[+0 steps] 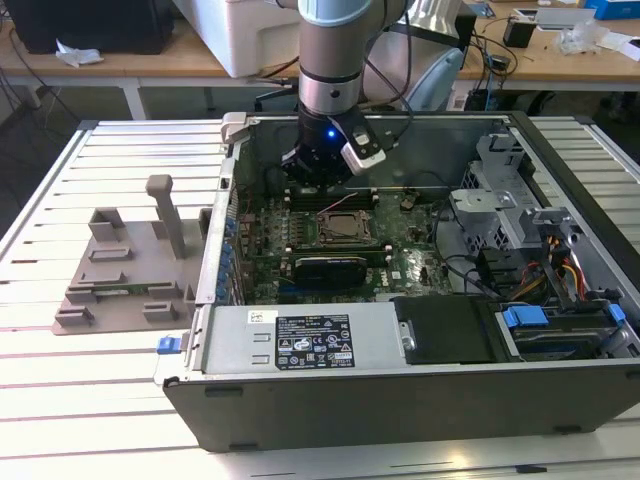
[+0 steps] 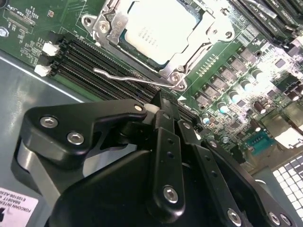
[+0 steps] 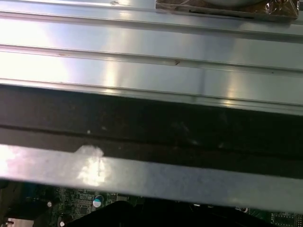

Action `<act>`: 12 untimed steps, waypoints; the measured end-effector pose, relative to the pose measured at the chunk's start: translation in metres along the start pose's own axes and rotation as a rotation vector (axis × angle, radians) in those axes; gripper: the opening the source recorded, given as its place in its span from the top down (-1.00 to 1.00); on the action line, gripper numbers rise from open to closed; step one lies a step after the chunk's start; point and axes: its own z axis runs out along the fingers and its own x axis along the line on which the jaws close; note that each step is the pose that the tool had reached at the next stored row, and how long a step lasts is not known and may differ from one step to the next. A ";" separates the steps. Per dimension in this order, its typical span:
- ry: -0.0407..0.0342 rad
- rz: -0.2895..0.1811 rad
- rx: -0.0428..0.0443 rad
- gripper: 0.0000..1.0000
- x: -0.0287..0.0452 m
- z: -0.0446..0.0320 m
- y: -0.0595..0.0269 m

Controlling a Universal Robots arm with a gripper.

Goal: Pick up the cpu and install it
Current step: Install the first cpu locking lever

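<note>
— What can't we make out here?

— In the exterior view the arm's own wrist hides the pincer (image 1: pixel 325 175) tips, low inside the open computer case (image 1: pixel 420 390) above the far part of the motherboard (image 1: pixel 340 250). In the second wrist view the fingers (image 2: pixel 165 156) look drawn together with nothing between them, though their tips are hidden behind the black linkage. The first wrist view gives us mostly the metal case wall (image 3: pixel 151 56), with a sliver of green board below it.

— And the cpu?

— We see the cpu (image 2: pixel 158 28) seated in the socket (image 2: pixel 177 71), silver top up, frame around it, the thin wire lever (image 2: pixel 128 78) lying alongside. It sits just beyond the pincer, apart from it, not touching.
</note>
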 end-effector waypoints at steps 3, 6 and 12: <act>0.0000 0.000 -0.0002 0.79 -0.0016 0.0019 -0.0002; 0.0002 0.000 0.0000 0.79 -0.0061 0.0032 -0.0007; 0.0010 0.000 -0.0002 0.79 -0.0161 0.0056 -0.0018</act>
